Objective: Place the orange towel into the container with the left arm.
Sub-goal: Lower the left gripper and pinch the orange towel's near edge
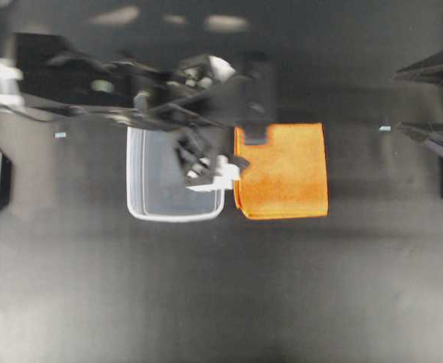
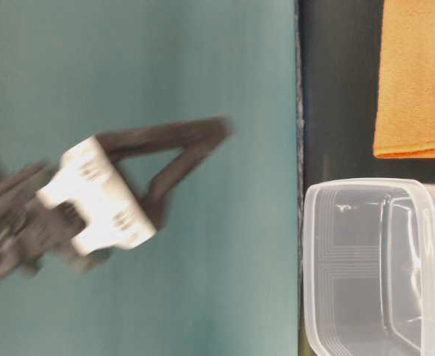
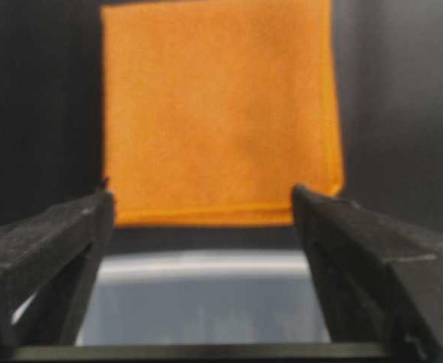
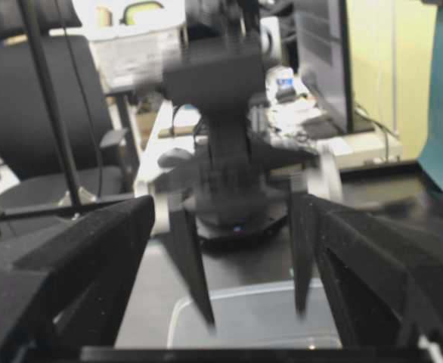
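Just ahead of your left tool (image 3: 202,219), spread wide and empty above the container (image 1: 142,181), lies the orange towel (image 3: 218,106); you're approaching, so descend onto its near edge.

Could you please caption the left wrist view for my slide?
Open left gripper above the container, facing the flat orange towel.

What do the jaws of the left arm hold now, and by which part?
Nothing. The left gripper is open above the container; the orange towel lies flat, untouched.

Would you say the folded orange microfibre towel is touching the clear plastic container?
Apart. In the table-level view, a strip of dark table separates the orange towel from the container's rim.
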